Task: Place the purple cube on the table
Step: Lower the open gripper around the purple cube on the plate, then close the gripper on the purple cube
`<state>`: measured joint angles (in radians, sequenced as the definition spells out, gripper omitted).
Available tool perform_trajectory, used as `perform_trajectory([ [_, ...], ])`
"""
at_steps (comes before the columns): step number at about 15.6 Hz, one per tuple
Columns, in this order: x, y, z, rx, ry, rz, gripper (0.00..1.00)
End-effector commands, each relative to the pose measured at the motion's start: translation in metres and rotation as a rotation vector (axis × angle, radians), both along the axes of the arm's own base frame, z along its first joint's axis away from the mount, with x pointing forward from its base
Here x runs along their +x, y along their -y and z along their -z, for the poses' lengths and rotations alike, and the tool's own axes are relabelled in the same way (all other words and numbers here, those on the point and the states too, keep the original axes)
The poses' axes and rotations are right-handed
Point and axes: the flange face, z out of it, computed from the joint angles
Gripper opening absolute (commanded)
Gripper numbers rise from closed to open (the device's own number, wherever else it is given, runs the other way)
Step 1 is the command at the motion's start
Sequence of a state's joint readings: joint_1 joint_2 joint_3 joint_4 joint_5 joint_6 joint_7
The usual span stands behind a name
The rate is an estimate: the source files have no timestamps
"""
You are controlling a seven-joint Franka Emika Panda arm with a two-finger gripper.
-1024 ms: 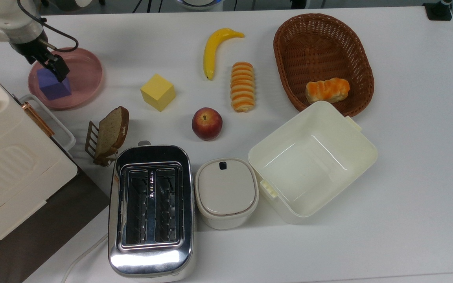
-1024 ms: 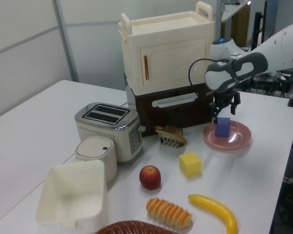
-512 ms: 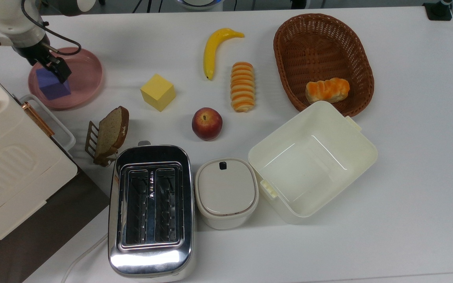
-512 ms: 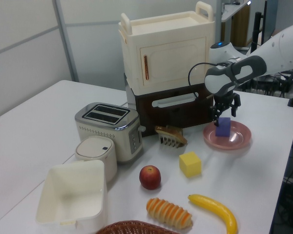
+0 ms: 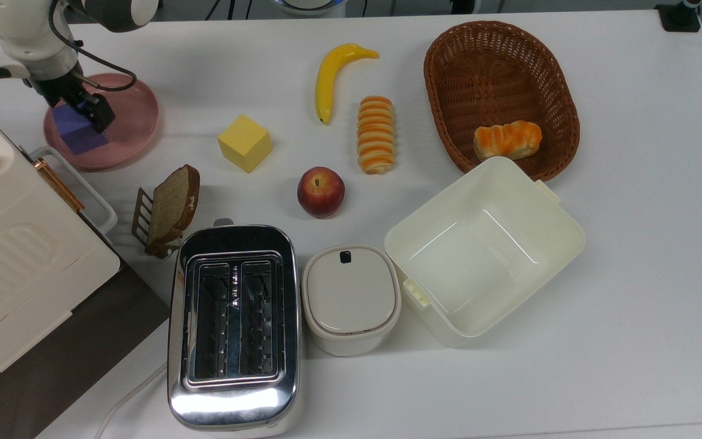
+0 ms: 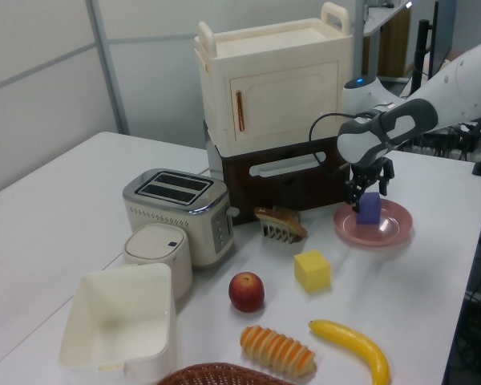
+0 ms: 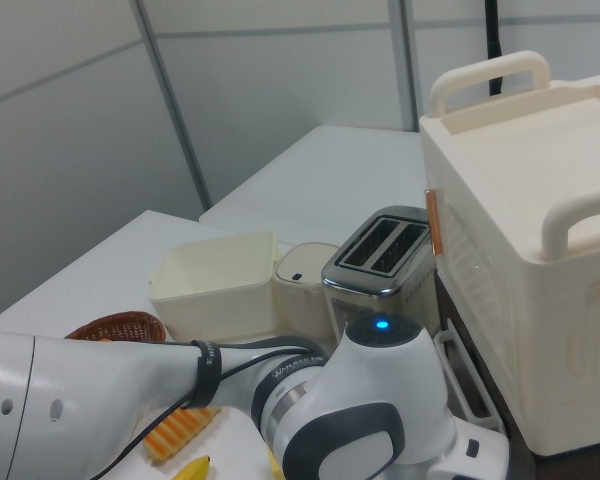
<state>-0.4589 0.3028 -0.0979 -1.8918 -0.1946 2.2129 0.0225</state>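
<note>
The purple cube (image 5: 77,133) (image 6: 369,208) is on the round pink plate (image 5: 134,116) (image 6: 391,233) at the top view's far left. My gripper (image 5: 80,111) (image 6: 369,195) comes down from above and is open around the cube, one black finger on each side. The white table (image 5: 631,256) (image 6: 48,208) spreads under everything. In the right view the arm's white body (image 7: 370,420) blocks the cube and plate.
A yellow cube (image 5: 245,143), a bread slice in a rack (image 5: 171,207) and a cream cabinet (image 5: 3,256) are close to the plate. Toaster (image 5: 233,323), apple (image 5: 320,192), banana (image 5: 333,76), wicker basket (image 5: 500,97) and cream box (image 5: 485,250) lie further to the top view's right.
The open gripper has moved slightly down over the plate; the purple cube is still resting on it.
</note>
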Motion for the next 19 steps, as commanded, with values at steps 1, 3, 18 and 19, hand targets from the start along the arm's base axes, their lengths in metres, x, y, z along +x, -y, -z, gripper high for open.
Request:
perform_trajectory([
  [1,-0.0003,-0.0052,0.0013,-0.012,0.002,-0.046,1.0],
  [3,-0.0003,-0.0052,0.0013,-0.013,0.002,-0.047,1.0],
  [18,-0.0005,-0.0053,-0.0014,-0.014,0.007,-0.038,0.46],
  [19,-0.0005,-0.0062,-0.0048,-0.015,0.01,-0.037,0.46],
])
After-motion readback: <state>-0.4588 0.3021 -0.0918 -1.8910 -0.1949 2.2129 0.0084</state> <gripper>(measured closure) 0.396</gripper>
